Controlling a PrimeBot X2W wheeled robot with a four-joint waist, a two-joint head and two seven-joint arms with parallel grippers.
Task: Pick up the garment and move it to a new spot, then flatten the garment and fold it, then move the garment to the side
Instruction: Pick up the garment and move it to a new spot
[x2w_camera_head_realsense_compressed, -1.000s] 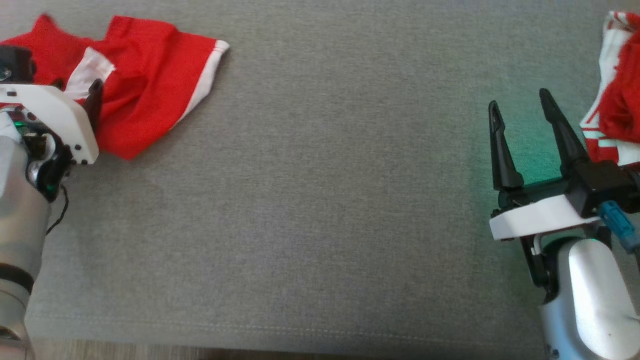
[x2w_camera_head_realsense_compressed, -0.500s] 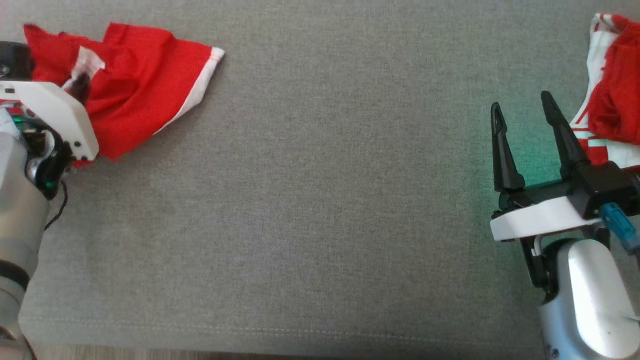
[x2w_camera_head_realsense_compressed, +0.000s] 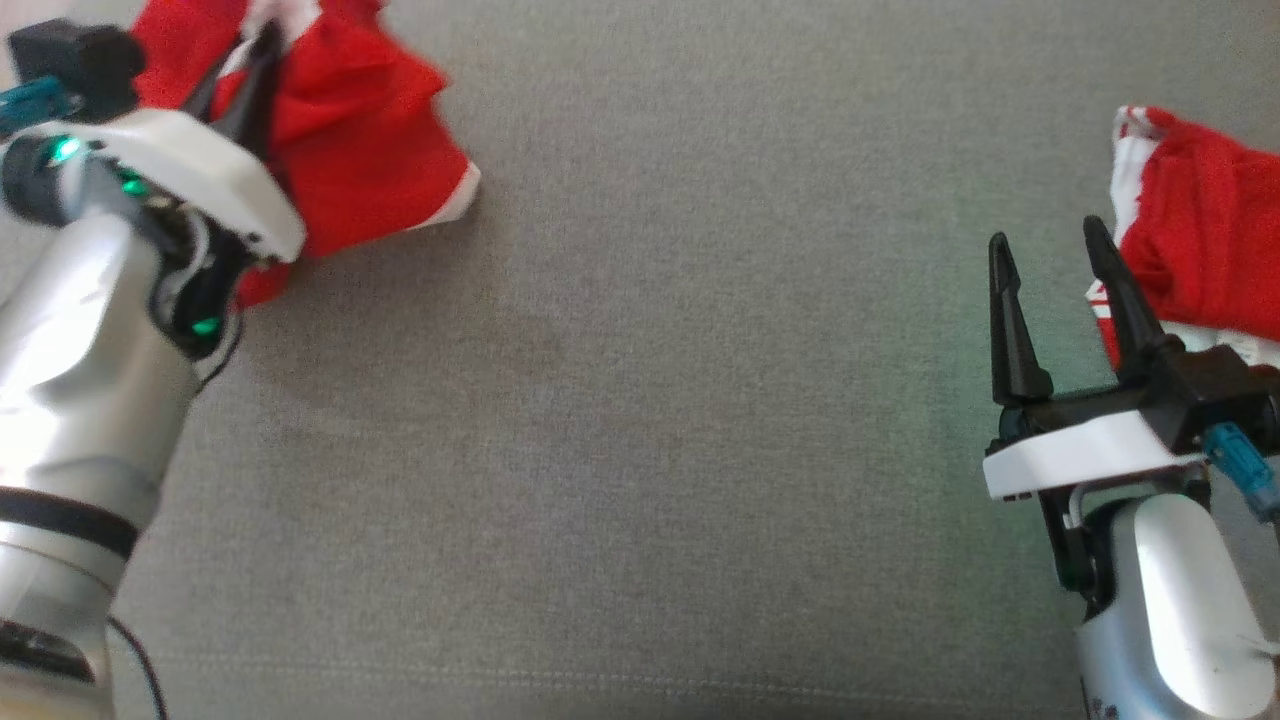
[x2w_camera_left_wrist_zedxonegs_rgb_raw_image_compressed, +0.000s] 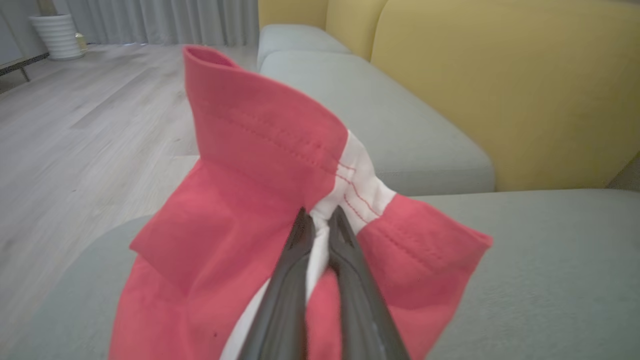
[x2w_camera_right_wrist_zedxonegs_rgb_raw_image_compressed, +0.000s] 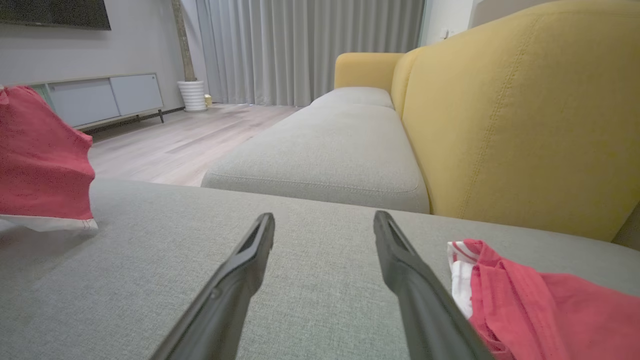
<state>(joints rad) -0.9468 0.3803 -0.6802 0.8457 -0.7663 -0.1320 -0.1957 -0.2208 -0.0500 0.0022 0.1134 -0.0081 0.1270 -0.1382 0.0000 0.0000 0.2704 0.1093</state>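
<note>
One garment (x2w_camera_head_realsense_compressed: 370, 150) hangs pinched in our left hand (x2w_camera_left_wrist_zedxonegs_rgb_raw_image_compressed: 318, 215) over the grey cushion (x2w_camera_head_realsense_compressed: 640, 400). Our right hand (x2w_camera_head_realsense_compressed: 1045, 232) gapes empty; yellow sofa (x2w_camera_right_wrist_zedxonegs_rgb_raw_image_compressed: 500, 125), wooden floor (x2w_camera_right_wrist_zedxonegs_rgb_raw_image_compressed: 175, 140) beyond.

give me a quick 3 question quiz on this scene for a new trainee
1. True or false: the left pincer is shut on the red garment.
2. The right pincer is: A) open and holding nothing, B) shut on cloth, C) gripping a cup.
3. Fill in: a second red garment lies on the grey cushion to the ____ of the right pincer.
Key: 1 true; 2 A; 3 right.
</note>
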